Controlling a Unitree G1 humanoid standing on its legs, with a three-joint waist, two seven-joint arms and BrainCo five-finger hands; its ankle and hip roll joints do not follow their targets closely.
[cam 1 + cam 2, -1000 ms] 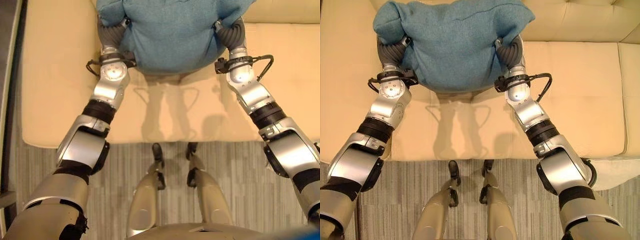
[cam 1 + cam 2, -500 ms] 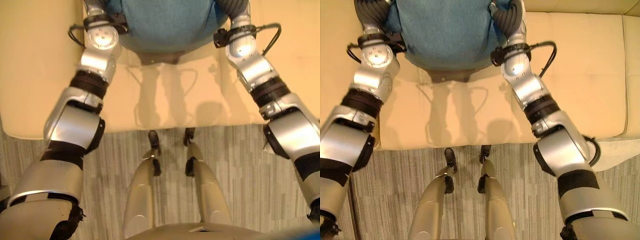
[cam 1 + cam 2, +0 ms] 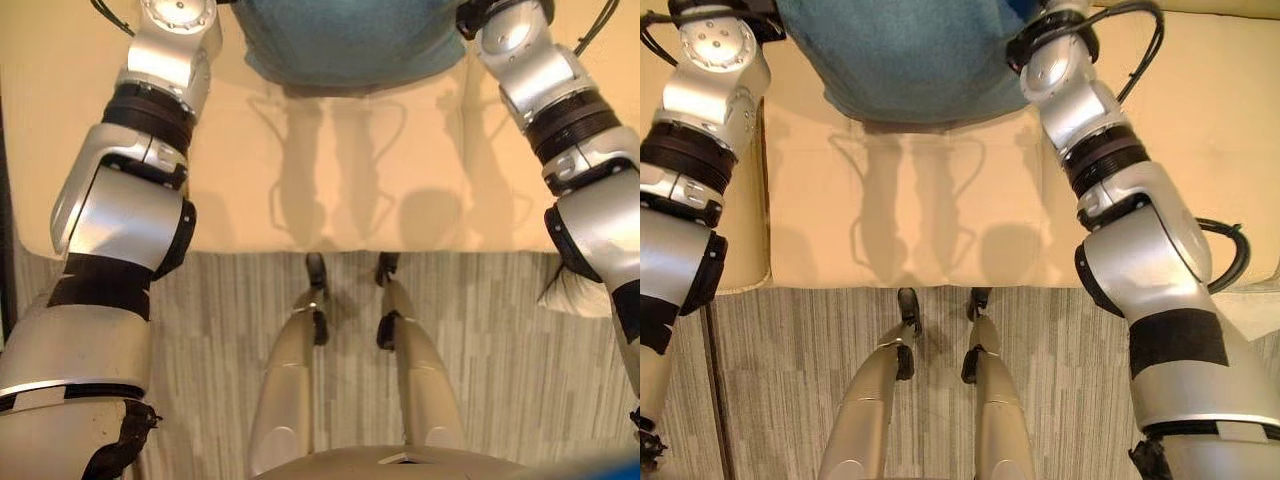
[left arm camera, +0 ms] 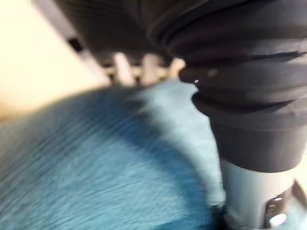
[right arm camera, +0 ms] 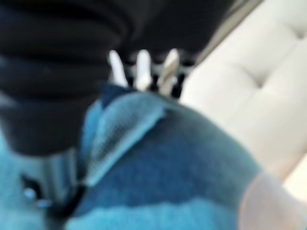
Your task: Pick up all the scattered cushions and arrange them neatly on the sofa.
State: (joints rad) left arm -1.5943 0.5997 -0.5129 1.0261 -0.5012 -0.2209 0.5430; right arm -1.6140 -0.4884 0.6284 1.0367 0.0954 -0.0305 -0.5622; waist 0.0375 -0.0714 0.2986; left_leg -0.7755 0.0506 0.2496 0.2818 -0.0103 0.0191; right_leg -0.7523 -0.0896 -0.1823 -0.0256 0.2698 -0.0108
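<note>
Cushion (image 3: 345, 40), teal, over sofa (image 3: 330, 170) seat; we let go of it w/ left hand (image 4: 144, 67) & right hand (image 5: 141, 69), fingers spread.

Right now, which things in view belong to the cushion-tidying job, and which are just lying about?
Part of the job:
- teal cushion, between both arms above the seat
- cream sofa, where it goes
- left hand and right hand, each against the cushion's fabric

Just lying about:
- grey striped carpet in front of the sofa
</note>
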